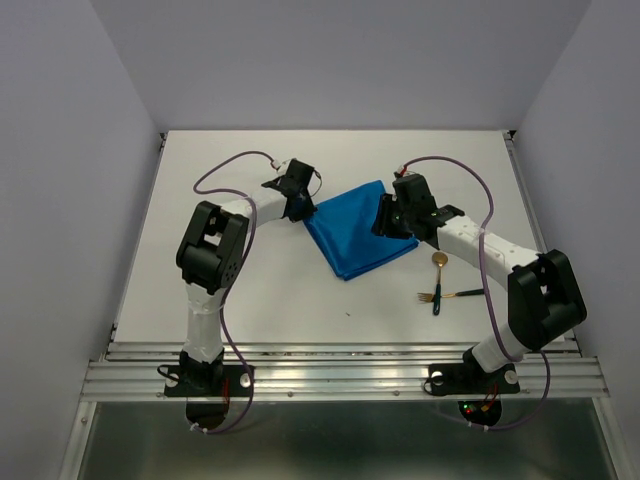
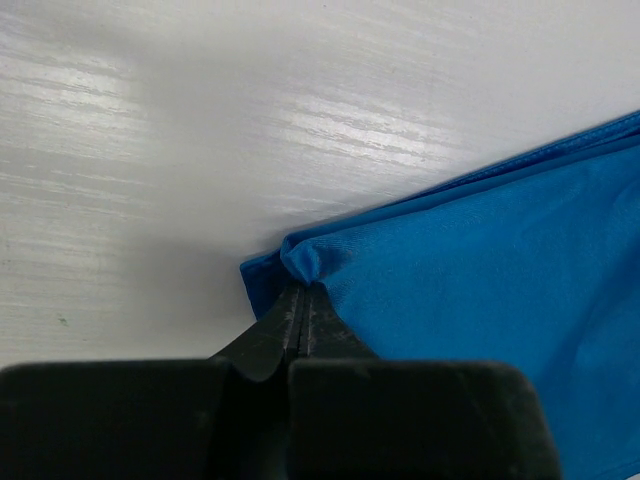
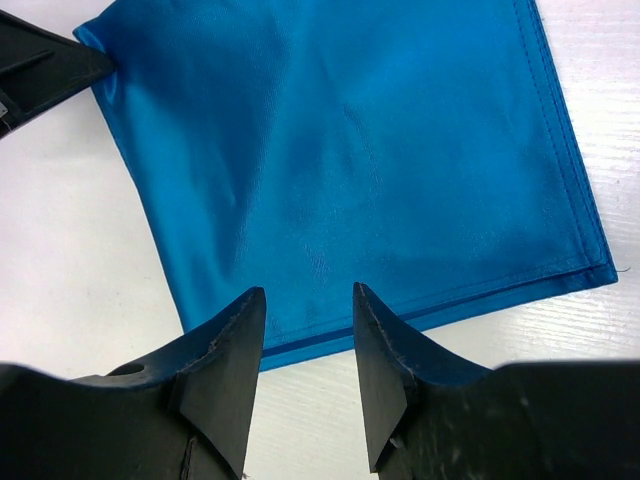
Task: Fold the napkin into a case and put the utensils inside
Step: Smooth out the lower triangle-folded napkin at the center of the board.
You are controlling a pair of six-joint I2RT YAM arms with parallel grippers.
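Note:
The blue napkin [image 1: 355, 238] lies folded flat in the middle of the white table [image 1: 250, 290]. My left gripper [image 1: 305, 208] is at its left corner, shut on a pinch of the cloth's corner [image 2: 300, 262]; the left gripper [image 2: 303, 292] has its jaws pressed together. My right gripper [image 1: 386, 222] hovers over the napkin's right edge, open, nothing between its fingers. In the right wrist view the right gripper [image 3: 308, 292] straddles the hem of the napkin [image 3: 350, 150]. The spoon [image 1: 439, 261] and the fork [image 1: 430, 297] lie crossed to the napkin's right.
The left gripper's black tip [image 3: 50, 65] shows at the napkin's far corner in the right wrist view. The right arm's forearm [image 1: 470, 240] passes just above the utensils. White walls bound the table at the back and sides.

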